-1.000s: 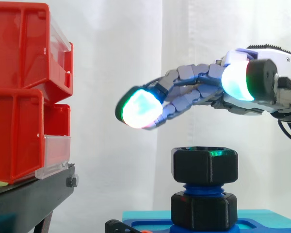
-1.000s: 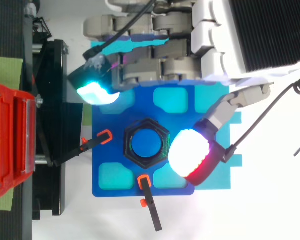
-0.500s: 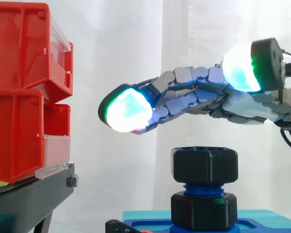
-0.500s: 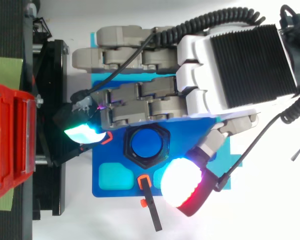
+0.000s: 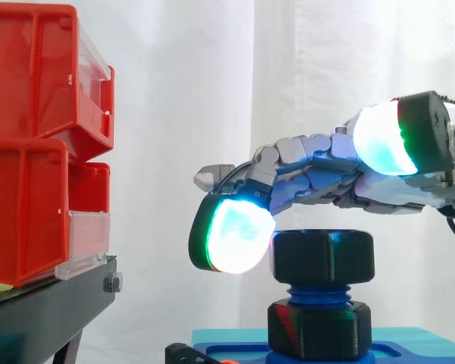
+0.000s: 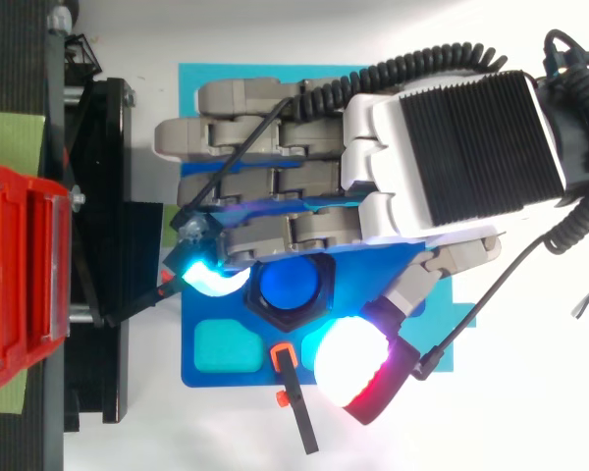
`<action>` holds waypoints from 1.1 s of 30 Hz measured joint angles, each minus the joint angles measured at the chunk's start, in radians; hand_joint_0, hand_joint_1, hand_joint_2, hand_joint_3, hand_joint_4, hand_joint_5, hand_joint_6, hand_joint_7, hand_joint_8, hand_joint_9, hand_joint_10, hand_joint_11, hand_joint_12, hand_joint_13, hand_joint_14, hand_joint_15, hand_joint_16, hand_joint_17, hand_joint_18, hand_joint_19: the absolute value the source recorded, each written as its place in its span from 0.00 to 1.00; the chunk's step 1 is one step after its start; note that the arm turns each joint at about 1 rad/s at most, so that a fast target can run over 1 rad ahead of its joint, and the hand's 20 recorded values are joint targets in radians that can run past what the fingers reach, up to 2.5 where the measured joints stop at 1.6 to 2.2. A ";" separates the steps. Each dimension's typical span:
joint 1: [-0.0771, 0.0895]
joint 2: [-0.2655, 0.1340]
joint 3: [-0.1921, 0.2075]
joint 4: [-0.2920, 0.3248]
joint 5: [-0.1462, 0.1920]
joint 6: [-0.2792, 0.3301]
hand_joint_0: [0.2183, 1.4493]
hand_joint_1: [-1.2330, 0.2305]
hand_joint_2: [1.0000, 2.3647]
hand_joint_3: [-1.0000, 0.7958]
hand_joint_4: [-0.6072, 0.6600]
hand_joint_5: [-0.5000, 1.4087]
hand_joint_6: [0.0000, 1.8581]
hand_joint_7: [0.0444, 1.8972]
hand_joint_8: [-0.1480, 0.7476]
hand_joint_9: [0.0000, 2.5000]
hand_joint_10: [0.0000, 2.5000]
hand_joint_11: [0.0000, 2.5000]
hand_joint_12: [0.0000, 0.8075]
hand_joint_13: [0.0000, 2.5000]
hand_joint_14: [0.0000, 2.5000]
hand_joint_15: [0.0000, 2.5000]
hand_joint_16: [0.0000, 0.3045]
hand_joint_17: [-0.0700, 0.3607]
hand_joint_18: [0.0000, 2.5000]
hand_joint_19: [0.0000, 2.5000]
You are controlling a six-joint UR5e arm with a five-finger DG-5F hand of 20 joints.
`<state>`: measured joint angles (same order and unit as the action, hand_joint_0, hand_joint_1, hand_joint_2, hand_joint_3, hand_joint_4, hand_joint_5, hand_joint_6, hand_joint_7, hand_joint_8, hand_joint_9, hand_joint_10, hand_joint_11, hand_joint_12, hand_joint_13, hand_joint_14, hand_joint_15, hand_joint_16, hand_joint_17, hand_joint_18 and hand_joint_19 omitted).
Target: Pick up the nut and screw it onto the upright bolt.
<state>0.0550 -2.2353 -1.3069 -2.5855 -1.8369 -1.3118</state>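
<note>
A black hex nut [image 5: 322,258] sits on top of the upright blue bolt [image 5: 318,294], with a second black nut [image 5: 318,330] lower on the same bolt. From above, the bolt's blue end [image 6: 290,285] shows inside the nut's ring [image 6: 275,316]. My hand [image 6: 452,147] hovers just over the nut, reaching in from the right. Its fingers bend downward, and one glowing fingertip [image 5: 233,233] hangs beside the nut's left face, close to or touching it. The thumb [image 5: 387,140] stays above nut level, apart from it. Nothing is held.
The bolt stands in a blue plate [image 6: 221,368] on a cyan base. Two black clamps with orange tips [image 6: 293,392] lie at the plate's edges. Red bins [image 5: 38,144] on a black stand [image 5: 45,311] fill the left side.
My hand has come down over the nut and its fingers have bent; the leading fingertip dropped from above and left of the nut to beside its left face.
</note>
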 measured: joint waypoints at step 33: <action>-0.040 0.000 0.000 0.017 -0.013 -0.014 0.23 0.72 0.00 0.28 0.61 0.26 0.32 0.67 0.45 0.27 0.00 0.00 0.32 0.14 0.00 0.00 0.09 0.30 0.00 0.00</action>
<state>0.0146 -2.2350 -1.3070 -2.5687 -1.8502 -1.3256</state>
